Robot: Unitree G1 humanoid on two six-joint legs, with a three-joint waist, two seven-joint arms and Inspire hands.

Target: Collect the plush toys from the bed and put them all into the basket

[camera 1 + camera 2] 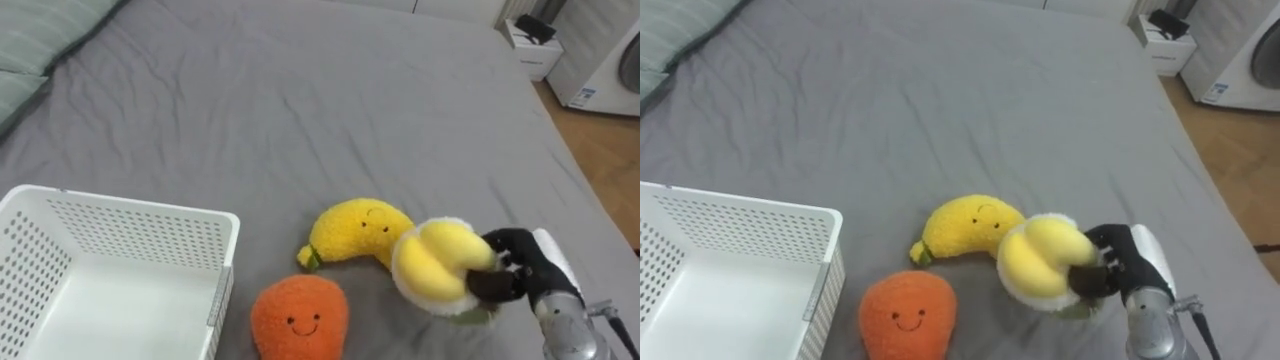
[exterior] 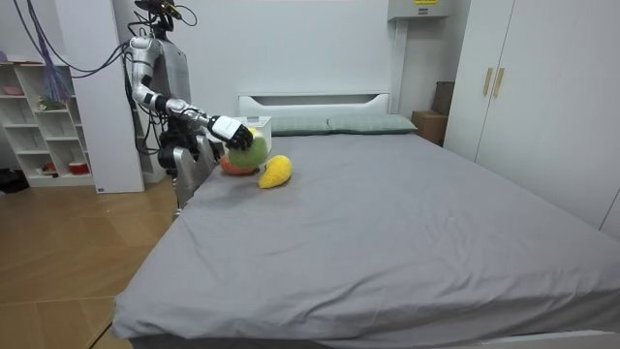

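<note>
A: Your right hand comes in from the lower right, and its dark fingers are curled round a round yellow-and-white plush toy. That is a firm clasp, with the toy bulging out on the left of the fingers.

B: Agreed. You also have a yellow plush toy with a small face lying on the bed, just beside the held one on its left. The two look to be touching, or nearly so.

A: In front of that, nearer to you, sits an orange plush toy with a smiling face. It lies on the grey sheet, close to the yellow one but apart from it.

B: Your white basket stands on the bed at the lower left, with its corner just beside the orange toy. What you can see of its inside holds no toy.

A: From the room camera you can see the robot standing at the side of the bed, on the room view's left, with one arm stretched out over the mattress and the toy in that hand. Whether the held toy clears the sheet, I cannot tell.

B: Past the far right corner of the bed you have a small white nightstand on the wooden floor, and pillows at the upper left.
</note>
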